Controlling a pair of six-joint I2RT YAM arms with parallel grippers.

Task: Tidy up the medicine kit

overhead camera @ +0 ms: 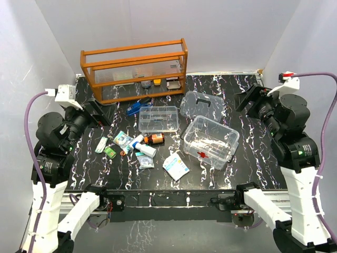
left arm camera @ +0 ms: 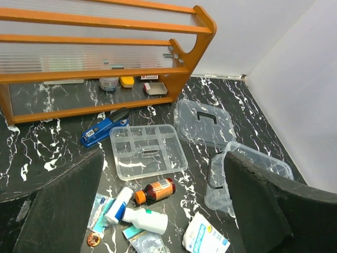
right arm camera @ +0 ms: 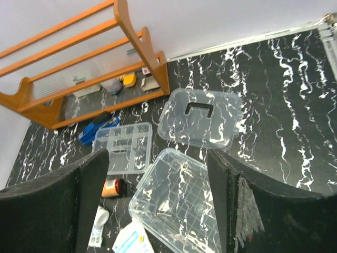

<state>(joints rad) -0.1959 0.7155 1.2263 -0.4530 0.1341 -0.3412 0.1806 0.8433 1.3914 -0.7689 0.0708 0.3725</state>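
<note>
The medicine kit lies apart on the black marbled table. Its clear box (overhead camera: 210,141) with the red latch stands open and empty at centre right, also in the right wrist view (right arm camera: 179,205). Its lid (overhead camera: 201,104) with the dark handle lies behind it, and the divided tray (overhead camera: 158,118) lies to its left. A brown bottle (overhead camera: 155,139), a white bottle (overhead camera: 146,149), a white tube (left arm camera: 118,204) and several packets lie left of the box. My left gripper (overhead camera: 96,112) and right gripper (overhead camera: 245,100) are open, empty and raised at the table's sides.
An orange wooden rack (overhead camera: 134,68) stands at the back left with small items on its lower shelf. A blue stapler (overhead camera: 138,107) lies in front of it. A white sachet (overhead camera: 176,166) lies near the front edge. White walls enclose the table.
</note>
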